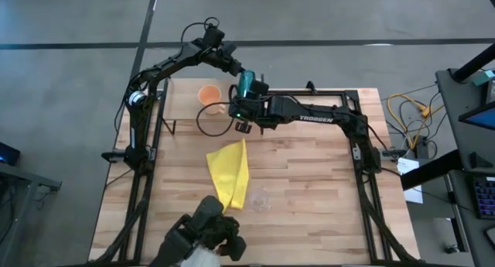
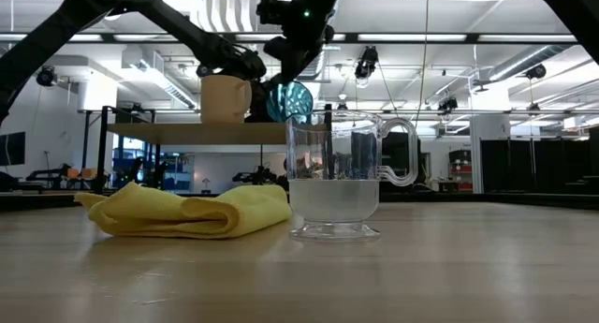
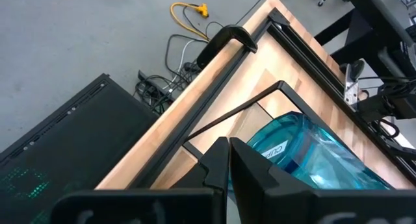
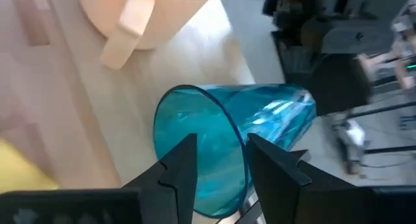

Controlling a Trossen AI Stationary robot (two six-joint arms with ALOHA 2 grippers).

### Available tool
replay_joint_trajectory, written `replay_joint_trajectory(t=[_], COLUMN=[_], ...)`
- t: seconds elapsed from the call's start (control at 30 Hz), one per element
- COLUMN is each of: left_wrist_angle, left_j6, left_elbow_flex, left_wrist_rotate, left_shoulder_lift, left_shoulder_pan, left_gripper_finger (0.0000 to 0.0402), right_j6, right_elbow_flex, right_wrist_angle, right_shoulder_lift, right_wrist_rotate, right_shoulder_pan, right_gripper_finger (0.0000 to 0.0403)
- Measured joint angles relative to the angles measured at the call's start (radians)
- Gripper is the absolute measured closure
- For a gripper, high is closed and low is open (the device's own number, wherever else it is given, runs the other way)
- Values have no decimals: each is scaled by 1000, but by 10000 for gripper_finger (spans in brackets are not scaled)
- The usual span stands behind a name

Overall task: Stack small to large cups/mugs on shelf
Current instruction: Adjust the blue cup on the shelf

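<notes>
The teal tumbler (image 1: pixel 246 87) lies on its side on the shelf (image 1: pixel 186 106), near the shelf's right end, with its mouth (image 4: pixel 195 146) toward my right gripper. The orange mug (image 1: pixel 210 94) stands upright on the shelf to the tumbler's left. My left gripper (image 3: pixel 229 162) is shut beside the tumbler's closed end. My right gripper (image 4: pixel 222 146) is open at the mouth. One of its fingers is in front of the opening and the other is outside the rim. The clear glass (image 1: pixel 259 199) stands on the tabletop near the front. My left gripper comes slanting down from the far left. Its shut fingertips are right at the tumbler's closed base end (image 3: pixel 278 141); I cannot tell whether they touch it. My right gripper has the tumbler's rim wall (image 4: pixel 242 149) between its open fingers. It comes slanting down from the right; whether either finger touches the wall, I cannot tell.
A folded yellow cloth (image 1: pixel 230 172) lies mid-table between the shelf and the clear glass. A black metal frame (image 1: pixel 363 159) runs along the table's sides. A dark camera mount (image 1: pixel 207 234) sits at the near edge.
</notes>
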Motion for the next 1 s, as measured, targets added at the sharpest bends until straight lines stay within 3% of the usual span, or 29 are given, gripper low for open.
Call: replay_joint_trajectory(t=[0.17, 0.73, 1.0], left_wrist_angle=[-3, -56, -85], left_j6=[0, 27, 26], left_elbow_flex=[0, 0, 0], left_wrist_rotate=[3, 6, 2], left_shoulder_lift=[0, 0, 0], left_shoulder_pan=[0, -19, -19], left_gripper_finger=[402, 402, 402], right_j6=[-68, -82, -104], right_elbow_flex=[-27, -44, -27], right_wrist_angle=[32, 60, 60], right_shoulder_lift=[6, 7, -2], right_wrist_rotate=[112, 116, 169], right_shoulder_pan=[2, -18, -19], right_gripper_finger=[281, 296, 383])
